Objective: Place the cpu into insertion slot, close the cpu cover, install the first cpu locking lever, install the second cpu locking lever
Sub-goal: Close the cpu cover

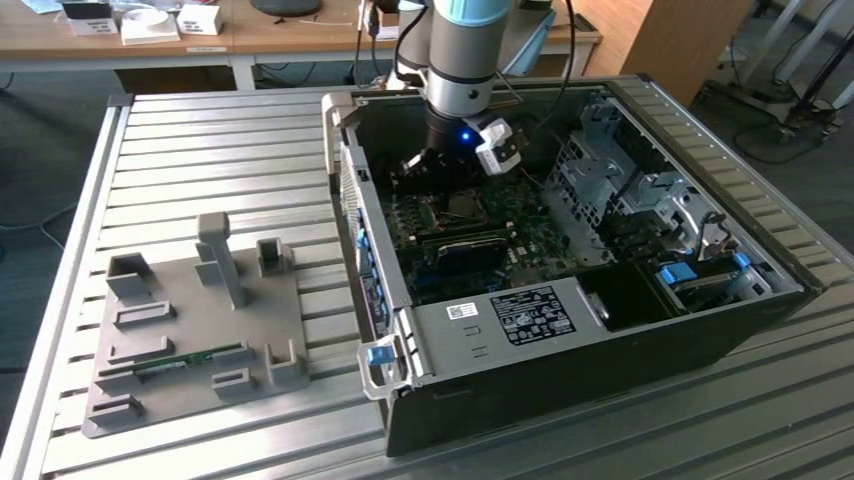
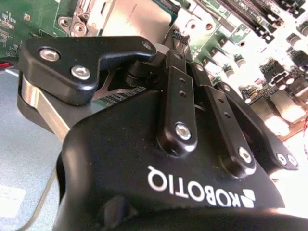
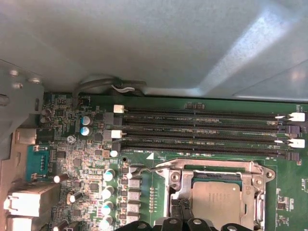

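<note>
Toward eleven o'clock inside the computer case (image 1: 601,385) in the exterior view, the end effector (image 1: 447,182) hangs over the socket (image 1: 467,205). With the chip (image 3: 216,199) seated and the cover (image 3: 211,166) down, the lever (image 3: 144,169) step seems in hand, calling for a steady press. The end effector's tips look pinched together, holding nothing, just beside the cover's rim.

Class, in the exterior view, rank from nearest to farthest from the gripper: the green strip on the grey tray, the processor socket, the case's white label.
1. Processor socket, right beside the gripper, inside the case.
2. White label, on the case's metal panel.
3. Green strip, on the grey tray, exterior view's left, outside the case.
</note>
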`<state>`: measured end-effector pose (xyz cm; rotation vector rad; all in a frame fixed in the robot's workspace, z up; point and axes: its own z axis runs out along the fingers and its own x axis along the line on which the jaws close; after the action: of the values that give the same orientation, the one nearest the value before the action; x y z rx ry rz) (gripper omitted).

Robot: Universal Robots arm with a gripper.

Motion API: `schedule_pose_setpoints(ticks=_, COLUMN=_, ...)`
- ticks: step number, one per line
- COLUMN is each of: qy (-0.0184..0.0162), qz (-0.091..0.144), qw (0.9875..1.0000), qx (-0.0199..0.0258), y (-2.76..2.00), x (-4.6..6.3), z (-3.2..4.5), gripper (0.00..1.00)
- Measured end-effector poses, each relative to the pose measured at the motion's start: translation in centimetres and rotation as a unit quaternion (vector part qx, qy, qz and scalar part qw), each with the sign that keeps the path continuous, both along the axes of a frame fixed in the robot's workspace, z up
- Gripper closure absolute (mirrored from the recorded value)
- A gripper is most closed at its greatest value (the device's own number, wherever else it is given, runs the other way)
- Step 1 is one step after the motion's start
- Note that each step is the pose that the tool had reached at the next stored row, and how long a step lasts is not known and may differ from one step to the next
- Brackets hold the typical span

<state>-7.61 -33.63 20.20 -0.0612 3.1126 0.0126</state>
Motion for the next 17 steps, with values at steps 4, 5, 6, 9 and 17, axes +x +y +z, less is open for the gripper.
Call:
schedule_pose_setpoints(ticks=4, qy=0.0, qz=0.0, qw=1.0, qx=0.0, y=0.03, x=0.0, z=-0.01, gripper=0.89)
schedule_pose_setpoints(ticks=5, qy=0.0, qz=0.0, qw=1.0, qx=0.0001, y=0.03, x=0.0, z=-0.02, gripper=0.89)
schedule_pose_setpoints(ticks=6, qy=-0.0001, qz=0.0, qw=1.0, qx=0.0002, y=0.03, x=0.0, z=-0.06, gripper=0.89)
schedule_pose_setpoints(ticks=9, qy=0.0, qz=0.0, qw=1.0, qx=0.0001, y=0.03, x=0.0, z=-0.19, gripper=0.89)
schedule_pose_setpoints(ticks=17, qy=0.0001, qz=0.0, qw=1.0, qx=0.0001, y=0.03, x=-0.01, z=-0.29, gripper=0.89)
